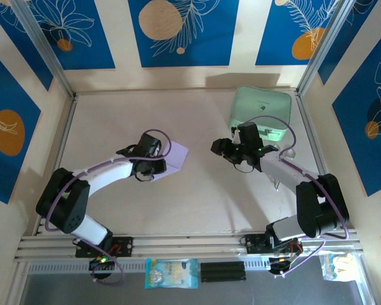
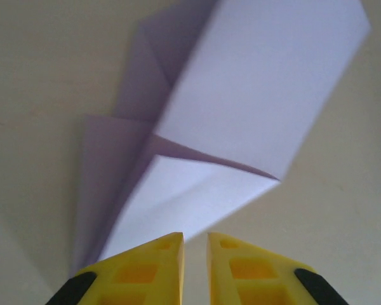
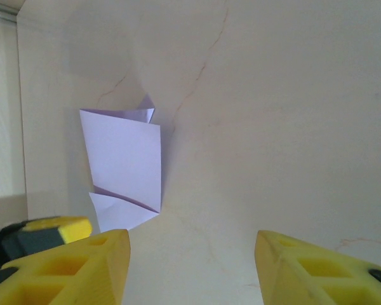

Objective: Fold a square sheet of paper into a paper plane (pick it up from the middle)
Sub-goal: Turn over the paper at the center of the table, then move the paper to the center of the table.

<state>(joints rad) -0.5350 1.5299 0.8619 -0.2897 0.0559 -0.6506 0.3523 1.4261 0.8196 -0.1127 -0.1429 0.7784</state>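
Closest to me on the left, my left gripper (image 2: 195, 239) has its yellow fingertips (image 2: 159, 254) drawn almost together, with a thin slit between them. They sit right at the near edge of the sheet of paper (image 2: 254, 95); I cannot tell whether they nip it. My right gripper (image 3: 192, 240) is spread wide over bare table (image 3: 273, 127) and grips nothing.

The sheet lies flat on the table, pale lilac and already creased, with layered flaps and a slanted fold. From my right wrist it (image 3: 124, 159) is ahead and to the left, well apart from my right fingers.

From above, the paper (image 1: 176, 154) pokes out just past my left gripper (image 1: 156, 166), left of centre. Farther back on the right, beyond my right gripper (image 1: 220, 147), sits a mint-green rounded case (image 1: 261, 107).
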